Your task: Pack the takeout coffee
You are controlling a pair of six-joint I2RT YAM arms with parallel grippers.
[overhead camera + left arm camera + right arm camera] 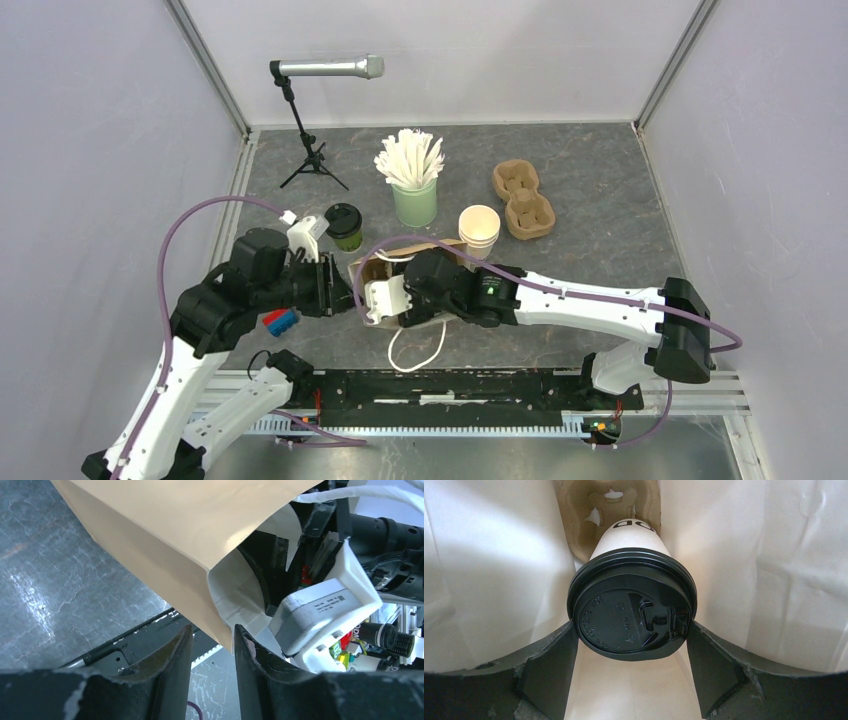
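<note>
White cup (631, 535), hidden from above inside the paper bag (375, 268) on the counter (600, 200), lay beyond the left end effector (212, 630), which stood narrowly apart astride the bag's rim, and was clamped under its black lid (624, 615) by the right end effector (631, 630), long axis pointing ahead toward the pulp carrier (574, 510).

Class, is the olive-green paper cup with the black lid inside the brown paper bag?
No, the olive-green cup stands on the grey table, outside the paper bag.
</note>
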